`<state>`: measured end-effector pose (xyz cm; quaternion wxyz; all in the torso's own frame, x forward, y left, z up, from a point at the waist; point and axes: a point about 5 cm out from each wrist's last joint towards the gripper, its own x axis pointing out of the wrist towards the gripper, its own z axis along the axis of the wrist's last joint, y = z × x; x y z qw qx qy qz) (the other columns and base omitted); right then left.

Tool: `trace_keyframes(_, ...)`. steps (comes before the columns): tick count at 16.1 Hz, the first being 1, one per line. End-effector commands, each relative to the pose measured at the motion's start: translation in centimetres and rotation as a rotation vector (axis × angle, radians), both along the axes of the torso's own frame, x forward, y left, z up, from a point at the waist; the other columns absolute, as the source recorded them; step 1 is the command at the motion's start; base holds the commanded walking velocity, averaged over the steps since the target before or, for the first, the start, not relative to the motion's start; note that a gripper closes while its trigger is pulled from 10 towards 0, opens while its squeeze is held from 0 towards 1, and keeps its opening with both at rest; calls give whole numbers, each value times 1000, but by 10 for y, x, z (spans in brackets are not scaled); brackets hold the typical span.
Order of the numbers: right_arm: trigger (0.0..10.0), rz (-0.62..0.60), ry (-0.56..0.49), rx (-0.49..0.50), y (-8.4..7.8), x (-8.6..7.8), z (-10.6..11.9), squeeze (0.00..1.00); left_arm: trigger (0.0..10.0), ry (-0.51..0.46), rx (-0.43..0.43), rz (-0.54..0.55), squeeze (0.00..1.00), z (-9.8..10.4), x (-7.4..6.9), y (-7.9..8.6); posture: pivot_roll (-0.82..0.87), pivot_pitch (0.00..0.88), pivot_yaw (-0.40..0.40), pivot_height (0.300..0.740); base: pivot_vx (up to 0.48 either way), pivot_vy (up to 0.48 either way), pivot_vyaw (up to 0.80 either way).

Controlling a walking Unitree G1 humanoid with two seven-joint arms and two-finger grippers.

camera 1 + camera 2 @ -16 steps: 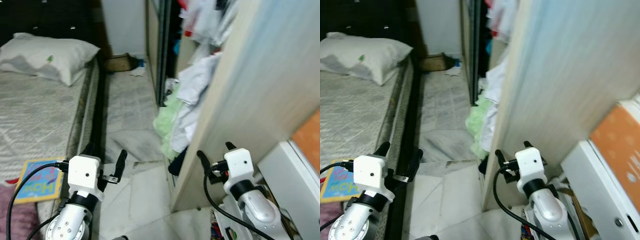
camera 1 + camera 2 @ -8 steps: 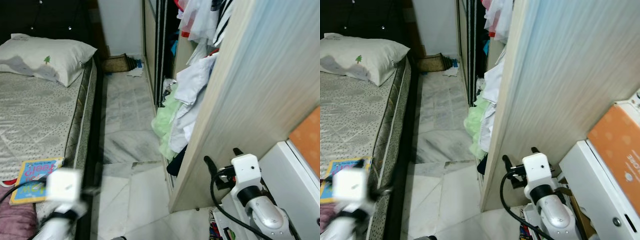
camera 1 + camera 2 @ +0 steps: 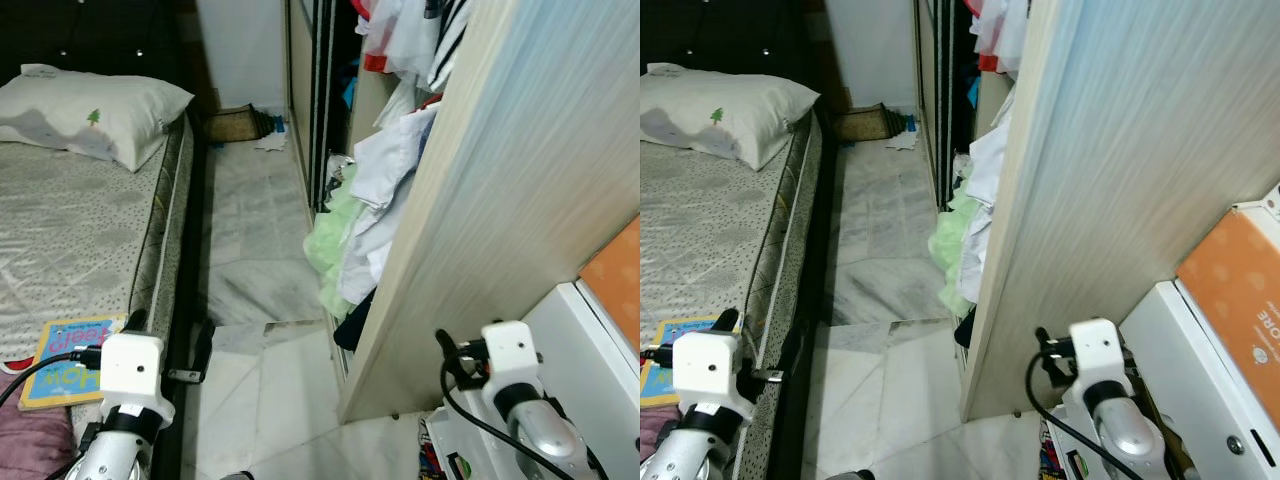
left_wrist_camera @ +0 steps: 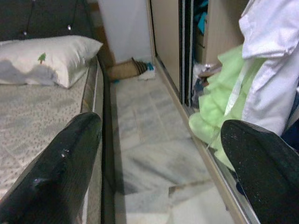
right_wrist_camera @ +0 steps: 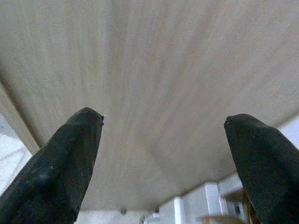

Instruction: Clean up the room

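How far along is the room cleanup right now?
Nothing looks tidied yet. Both arms hold nothing: the left gripper and the right gripper have open jaws. Left to do: the clothes spilling from the wardrobe onto the floor, the book on the bed, and the clutter by the far wall.

Bed (image 3: pixel 80 230) left, pillow (image 3: pixel 95 110) on it, wardrobe (image 3: pixel 500 180) right, clothes (image 3: pixel 375 200) apparently spilling out

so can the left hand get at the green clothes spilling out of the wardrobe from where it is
Probably not yet. The left hand hangs open low beside the bed, and the green clothes lie farther ahead across bare floor. Nothing blocks the way, so stepping closer should do it.
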<state>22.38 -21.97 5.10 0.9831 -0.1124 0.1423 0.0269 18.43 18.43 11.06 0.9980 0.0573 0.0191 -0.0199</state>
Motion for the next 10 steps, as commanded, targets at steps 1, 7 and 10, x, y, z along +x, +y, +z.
trace_keyframes(1,10000,-66,75,0,-15,-14,-19,0,10000,-31,-3,-24,0,7,3,-5,-3,120,-37,740,0,0,0)
trace_keyframes(7,10000,-238,374,65,-48,-53,-81,0,10000,-100,-31,-69,0,21,21,-19,-13,119,-28,740,0,0,0)
trace_keyframes(10,10000,-207,557,35,-46,-75,-112,0,10000,-117,-49,-88,0,24,27,-28,-12,120,-27,740,0,0,0)
